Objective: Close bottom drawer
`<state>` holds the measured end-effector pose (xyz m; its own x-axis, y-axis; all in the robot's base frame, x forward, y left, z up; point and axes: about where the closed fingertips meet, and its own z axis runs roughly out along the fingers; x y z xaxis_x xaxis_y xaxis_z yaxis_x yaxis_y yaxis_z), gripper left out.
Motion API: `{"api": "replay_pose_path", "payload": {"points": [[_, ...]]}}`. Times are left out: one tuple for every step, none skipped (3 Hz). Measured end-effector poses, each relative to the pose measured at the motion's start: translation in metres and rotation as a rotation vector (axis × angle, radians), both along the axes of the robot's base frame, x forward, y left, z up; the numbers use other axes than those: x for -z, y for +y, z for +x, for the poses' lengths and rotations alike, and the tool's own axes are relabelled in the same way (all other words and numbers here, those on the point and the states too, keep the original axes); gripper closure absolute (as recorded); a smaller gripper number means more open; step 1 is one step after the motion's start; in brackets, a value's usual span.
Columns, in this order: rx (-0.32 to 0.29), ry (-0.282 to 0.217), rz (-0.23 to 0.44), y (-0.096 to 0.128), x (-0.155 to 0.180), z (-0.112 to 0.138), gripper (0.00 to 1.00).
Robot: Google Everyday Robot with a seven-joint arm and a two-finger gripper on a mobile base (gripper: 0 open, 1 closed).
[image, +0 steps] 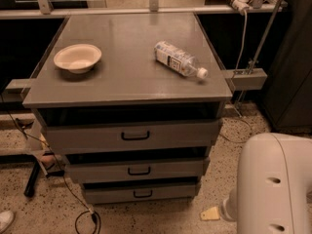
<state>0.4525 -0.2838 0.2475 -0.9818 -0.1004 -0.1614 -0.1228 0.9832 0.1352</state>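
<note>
- The robot's white arm [275, 184] fills the lower right corner, nearest the camera, and hides most of what lies behind it.
- The gripper [211, 213] sits low at the arm's end, just above the floor [161, 221], to the right of the drawer stack and apart from it. Only a pale tip shows, so I cannot tell whether it is wide, narrow or holding anything.
- The floor in front of the stack is bare to the right. To the left, a black cable [85, 222] loops close to the front corner.
- The bottom drawer [112, 195] is the lowest and narrowest of 3, with its small loop handle [143, 194] at the centre of the front. Nothing touches it.
- A dark strip runs above its front, so it looks slightly out rather than flush. By my reading, the push is not yet done.
- The mid drawer [97, 171] and top drawer [87, 136] above it each jut further out, overhanging the bottom front, so room from above is tight. A low, level approach looks freer.
- Further back, the cabinet top [126, 77] holds 1 bowl [77, 57] and 1 bottle [178, 59] lying on its side, both well clear of the task.
- A side bracket [246, 78] sticks out at the right edge.
</note>
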Motion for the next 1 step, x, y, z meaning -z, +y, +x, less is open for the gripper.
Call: {"api": "replay_pose_path", "payload": {"points": [[0.003, 0.012, -0.006, -0.0037, 0.001, -0.0073, 0.0]]}}
